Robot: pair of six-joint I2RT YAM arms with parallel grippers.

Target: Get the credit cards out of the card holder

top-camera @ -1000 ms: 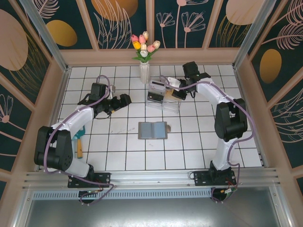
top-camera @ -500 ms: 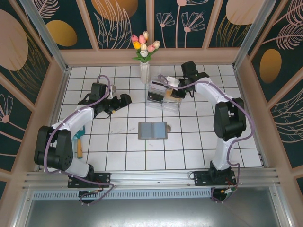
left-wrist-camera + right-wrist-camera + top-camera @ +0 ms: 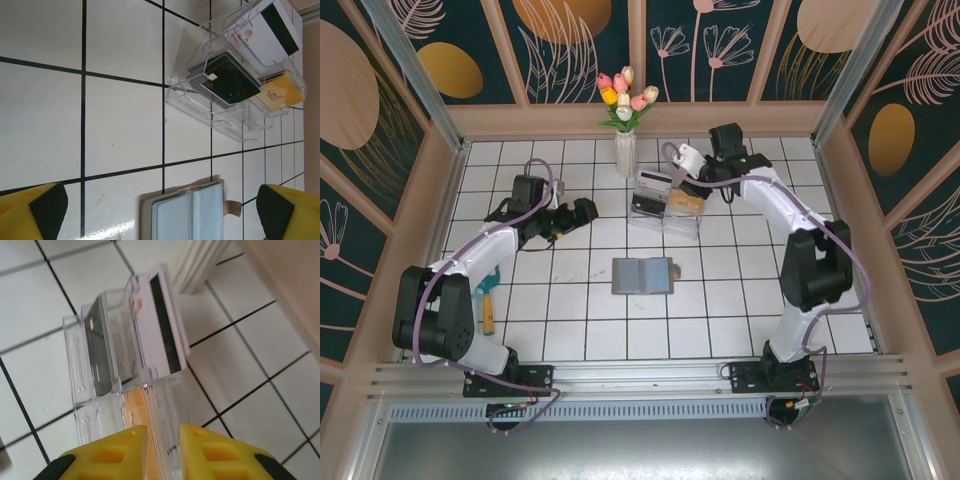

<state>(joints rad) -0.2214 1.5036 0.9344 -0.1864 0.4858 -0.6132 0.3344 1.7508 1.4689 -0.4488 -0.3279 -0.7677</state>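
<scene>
Fingers (image 3: 200, 450) of the right gripper (image 3: 164, 450) are cut off by the lower edge of the right wrist view; they stand a narrow gap apart with nothing clamped between them, right above the clear plastic tray (image 3: 80, 370). Credit cards (image 3: 225, 80) sit in that tray: a dark stack (image 3: 102, 345), a white card (image 3: 160, 325) with a black stripe standing on edge, and a tan-yellow stack (image 3: 145, 420) partly hidden behind the fingers. Just beyond the tray is the ribbed foot of a white vase (image 3: 200, 260), its top out of frame. The left gripper (image 3: 582, 212) hovers over bare tiles, well left of the tray, jaws spread wide and empty. The card holder (image 3: 643, 275) lies open and flat near the middle of the table (image 3: 570, 340), apart from the tray. In the left wrist view the lower edge crops it, leaving its closing tab (image 3: 232, 206) showing; whether its sleeves hold a card is unclear.
</scene>
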